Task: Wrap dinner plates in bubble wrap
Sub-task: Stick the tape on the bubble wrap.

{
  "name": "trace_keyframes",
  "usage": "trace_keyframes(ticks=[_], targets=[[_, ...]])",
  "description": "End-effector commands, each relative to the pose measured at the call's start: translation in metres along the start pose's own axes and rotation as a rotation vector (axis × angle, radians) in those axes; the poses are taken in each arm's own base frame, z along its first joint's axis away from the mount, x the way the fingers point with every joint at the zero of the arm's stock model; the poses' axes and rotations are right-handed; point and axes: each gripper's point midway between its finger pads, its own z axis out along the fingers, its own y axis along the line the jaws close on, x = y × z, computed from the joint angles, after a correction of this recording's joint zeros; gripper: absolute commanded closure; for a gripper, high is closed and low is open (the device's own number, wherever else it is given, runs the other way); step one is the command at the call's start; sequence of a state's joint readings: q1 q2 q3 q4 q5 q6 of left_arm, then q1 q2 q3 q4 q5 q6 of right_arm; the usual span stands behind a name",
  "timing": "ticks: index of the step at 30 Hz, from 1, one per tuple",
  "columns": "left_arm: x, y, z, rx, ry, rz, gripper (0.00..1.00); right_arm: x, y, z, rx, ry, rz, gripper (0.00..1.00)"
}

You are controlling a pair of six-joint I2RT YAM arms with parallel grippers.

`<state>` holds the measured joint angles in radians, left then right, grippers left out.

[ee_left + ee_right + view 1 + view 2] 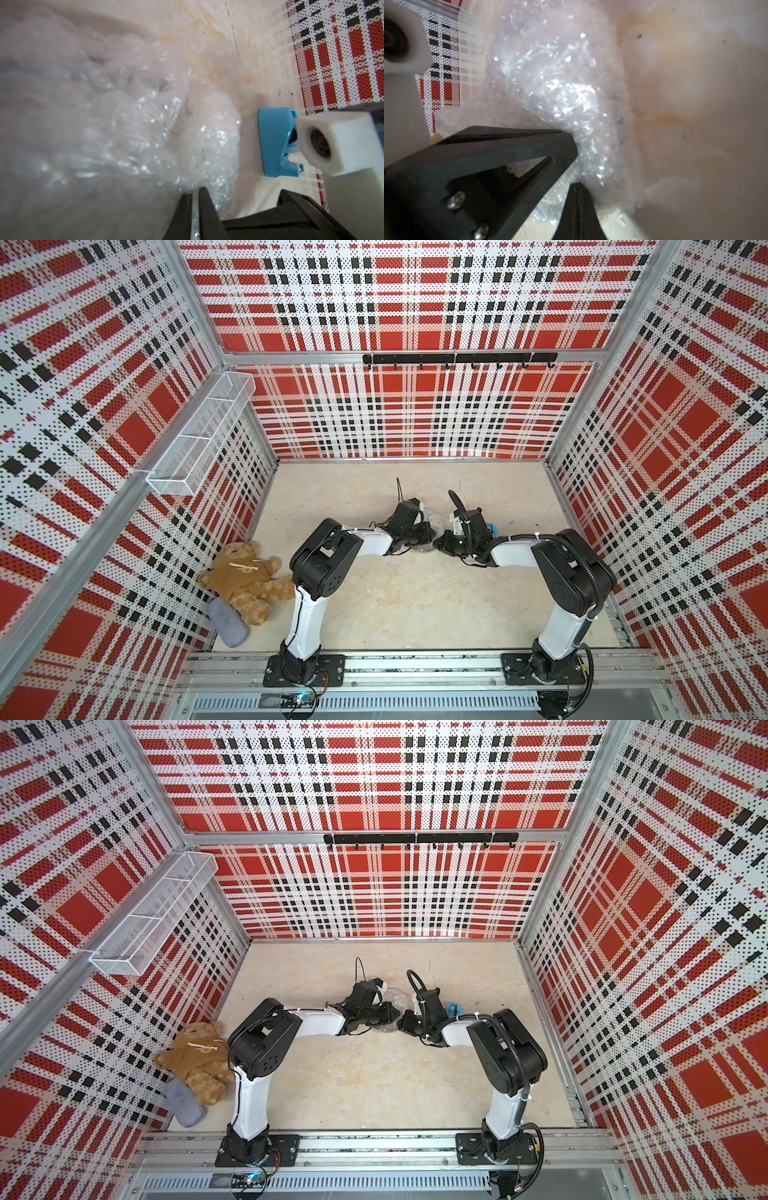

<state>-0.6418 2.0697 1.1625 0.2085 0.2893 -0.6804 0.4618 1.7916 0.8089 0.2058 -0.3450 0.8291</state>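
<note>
Starting at the left, your left gripper (195, 193) is pinching the wrap (395, 997): its fingers are standing almost together, with a thin fold of film running between them. The wrap is lying bunched into a rounded bundle mid-table, between the two grippers. You are not seeing the plate anywhere; I am judging that it is sitting inside that bundle, hidden by the film. Your right gripper (578, 187) is pressing its fingers fully together right at the bundle's edge, though I cannot tell whether it is catching any film. The dispenser (274, 141) is sitting near the wrap, on the right. You are, I judge, folding the loose ends over. Next you are needing one gripper pinning the fold while the right one is going for tape, without letting the bundle spring open.
</note>
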Motion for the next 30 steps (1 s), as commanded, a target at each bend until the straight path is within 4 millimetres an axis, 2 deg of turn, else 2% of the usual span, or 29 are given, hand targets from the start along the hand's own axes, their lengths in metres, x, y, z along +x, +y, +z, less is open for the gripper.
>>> trace_keyframes(ticks=[1,5,11,13,17,21,25,30], targets=[[0.046,0.053,0.011,-0.161,0.129,-0.046,0.86,-0.009,0.001,-0.017,0.057,-0.023,0.014,1.0],[0.046,0.054,0.011,-0.164,0.129,-0.048,0.86,-0.027,0.008,-0.031,0.074,-0.096,-0.004,1.0],[0.046,0.054,0.01,-0.162,0.127,-0.048,0.85,-0.019,0.012,-0.014,0.019,-0.028,-0.012,1.0],[0.047,0.055,0.01,-0.163,0.129,-0.048,0.85,-0.011,0.003,-0.005,0.034,0.005,-0.002,1.0],[0.044,0.05,0.009,-0.148,0.126,-0.045,0.83,0.006,-0.025,0.002,0.116,0.046,0.016,1.0],[0.024,0.022,-0.002,-0.069,0.1,-0.033,0.8,0.017,-0.035,0.008,0.131,0.083,0.034,1.0],[-0.02,-0.02,-0.032,0.012,-0.007,0.006,0.75,0.013,-0.032,0.006,0.132,0.07,0.033,1.0],[-0.051,-0.056,-0.072,0.085,-0.095,0.03,0.73,0.004,-0.022,0.002,0.12,0.058,0.012,1.0]])
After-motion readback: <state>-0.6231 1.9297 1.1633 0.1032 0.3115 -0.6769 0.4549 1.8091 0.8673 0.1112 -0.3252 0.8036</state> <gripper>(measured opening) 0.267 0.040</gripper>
